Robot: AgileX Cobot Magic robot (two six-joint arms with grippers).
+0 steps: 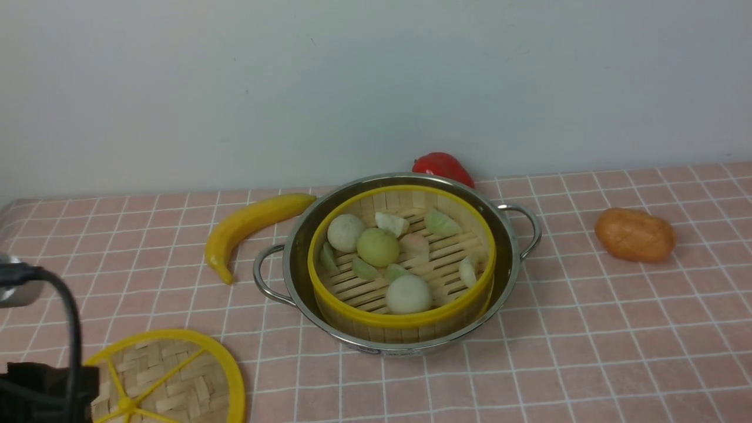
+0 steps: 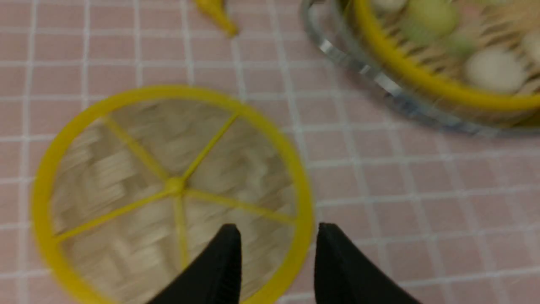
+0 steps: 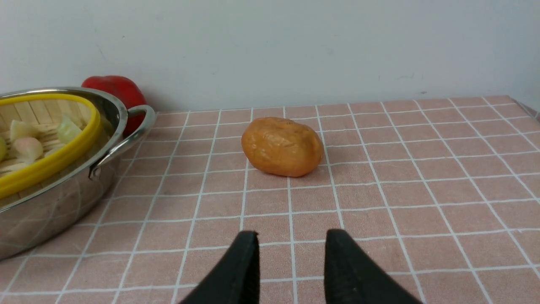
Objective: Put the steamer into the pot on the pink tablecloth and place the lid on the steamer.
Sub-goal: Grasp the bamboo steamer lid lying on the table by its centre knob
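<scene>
Steamer (image 1: pixel 405 320) sits in pot (image 1: pixel 505 267) on tablecloth (image 1: pixel 587 352): step one done. Lid (image 1: pixel 170 376) lies flat on cloth, front-left of pot, apart from it, not yet placed. The left jaws hover parted over lid's rim, empty; right jaws parted too, empty, over cloth.

Round bamboo steamer (image 1: pixel 399 321) with the yellow plastic rim sits upright inside the wide shiny steel pot (image 1: pixel 506 264), dead centre of the front view, on the pink white-gridded tablecloth (image 1: pixel 587 352). The flat woven-bamboo lid (image 1: pixel 170 376) with yellow spokes lies flat on the cloth, lower left corner, apart from the pot
</scene>
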